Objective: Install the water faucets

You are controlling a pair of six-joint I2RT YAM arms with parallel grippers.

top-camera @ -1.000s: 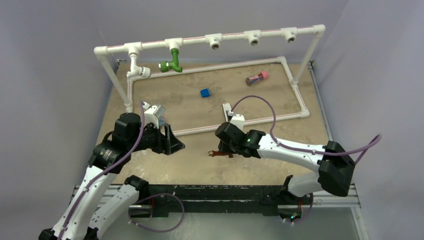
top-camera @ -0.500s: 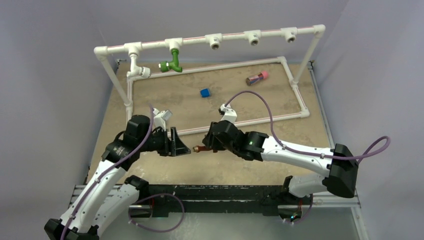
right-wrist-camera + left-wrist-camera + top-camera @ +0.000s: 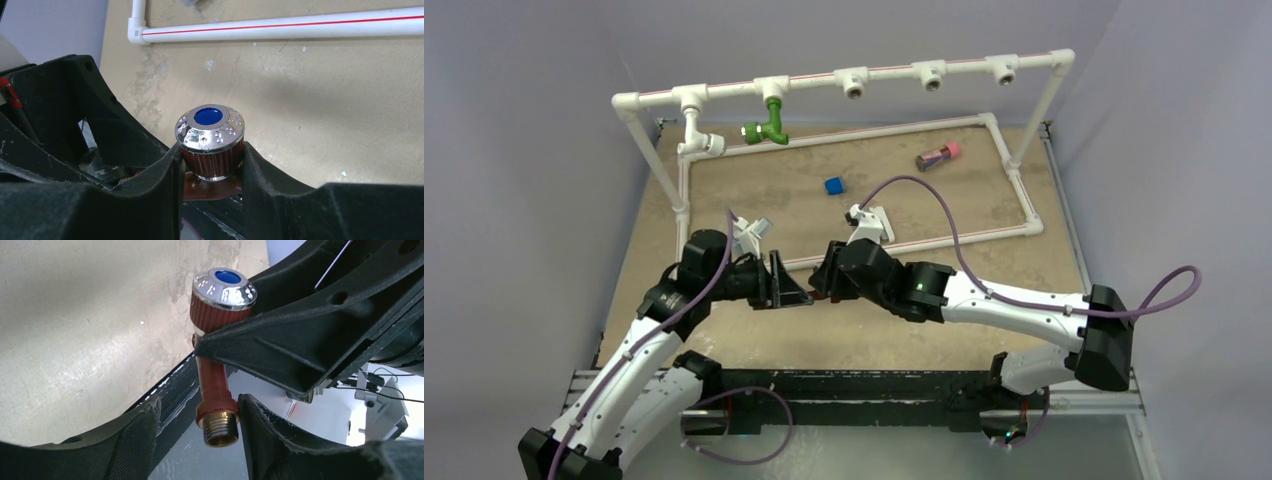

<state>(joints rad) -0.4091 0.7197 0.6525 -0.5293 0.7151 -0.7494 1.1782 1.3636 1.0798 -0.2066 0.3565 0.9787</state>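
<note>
- Right gripper (image 3: pixel 210 159) is pinching the reddish-brown faucet (image 3: pixel 214 380) by its ribbed knob.
- Left gripper (image 3: pixel 197 415) is flanking the faucet's threaded end, jaws spread, not clamping.

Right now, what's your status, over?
Right end effector shut on red faucet, by its knob. Left end effector open around its threaded end. Nothing blocking.

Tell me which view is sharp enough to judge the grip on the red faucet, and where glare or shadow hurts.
Left wrist: reddish-brown faucet sharp from cap to brass thread, chrome cap glinting, lower-right background blown out white. Right wrist: cap crisp, body lost in the dark right gripper. Top external: evenly lit, faucet tiny and mostly hidden.
</note>
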